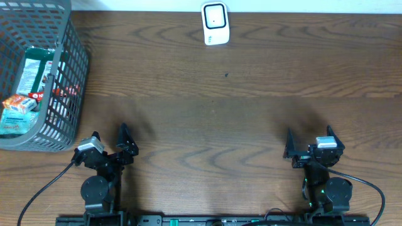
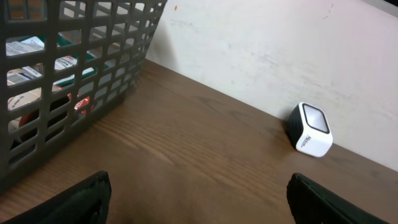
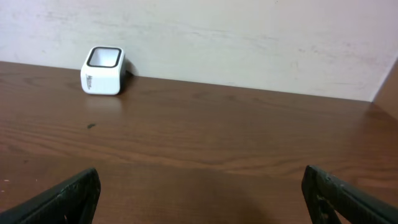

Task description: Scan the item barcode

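Brown wooden desk (image 1: 220, 113), and nothing started as far as I can see: no item is out of the grey plastic mesh basket (image 1: 76, 59), and nothing is held up to the small white box-shaped barcode scanner (image 1: 215, 24). Left gripper (image 1: 109, 133) sits at the near edge toward the left corner, fingers wide apart, nothing between them. Right gripper (image 1: 309, 133) same deal at the near edge toward the right corner, fingers spread, empty. Items to scan are all inside the basket at the far left corner: a green-and-white flat packet (image 1: 34, 69) leaning along the inner wall, a small orange-and-white packet on a teal packet (image 1: 14, 108) nearer the basket's near side, plus more wrappers behind the mesh that I can't tell apart. No barcode readable from these views, too small. Scanner stands at the far edge, about mid-desk, right by the wall, well apart from the basket and from both arms. Left to do, my read: reach into the basket, pull one packet, find its barcode face, present it to the scanner window. So basically the whole job. Left arm is the nearer one to the basket. In the way: the basket wall looks tall and the packets are packed together, so a clean pick probably means coming in from above, and the mesh could snag a finger. No obstacle visible on the run from basket to scanner, only a small dark speck (image 1: 227, 75) on the wood.
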